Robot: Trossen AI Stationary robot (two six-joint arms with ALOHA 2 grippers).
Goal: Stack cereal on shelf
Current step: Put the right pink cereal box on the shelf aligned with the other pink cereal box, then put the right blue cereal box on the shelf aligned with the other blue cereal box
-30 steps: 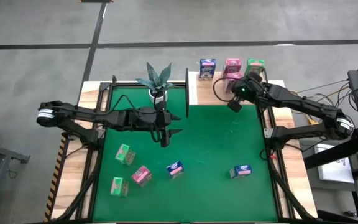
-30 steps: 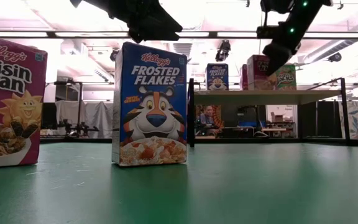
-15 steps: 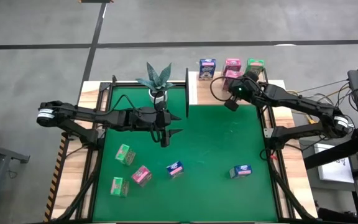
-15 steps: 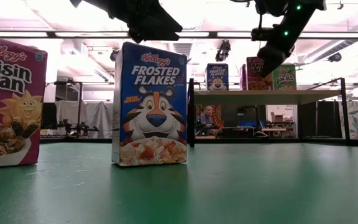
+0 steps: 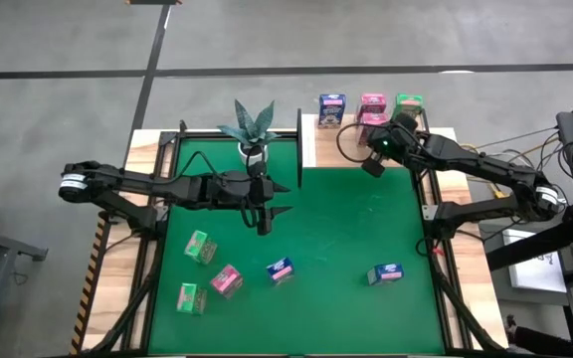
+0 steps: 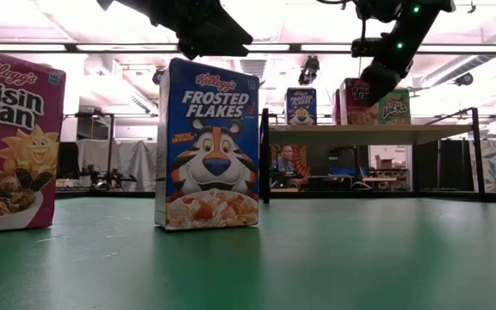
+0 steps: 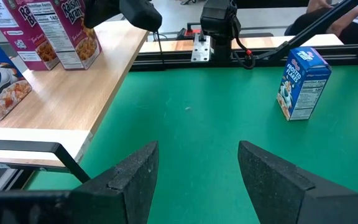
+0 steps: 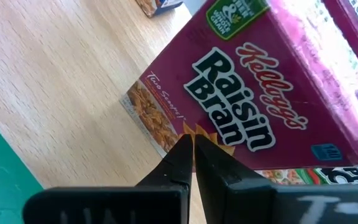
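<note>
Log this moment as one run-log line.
left gripper: open, over mat, idle | right gripper: shut, empty, at pink Raisin Bran box on shelf | five boxes on green mat

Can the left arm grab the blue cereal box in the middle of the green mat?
Probably yes. The left pincer is open and hangs above the mat, and the blue box lies just ahead of it with bare green mat between them. Nothing blocks the way down.

Four boxes (image 5: 373, 111) stand on the shelf (image 5: 311, 149).
</note>
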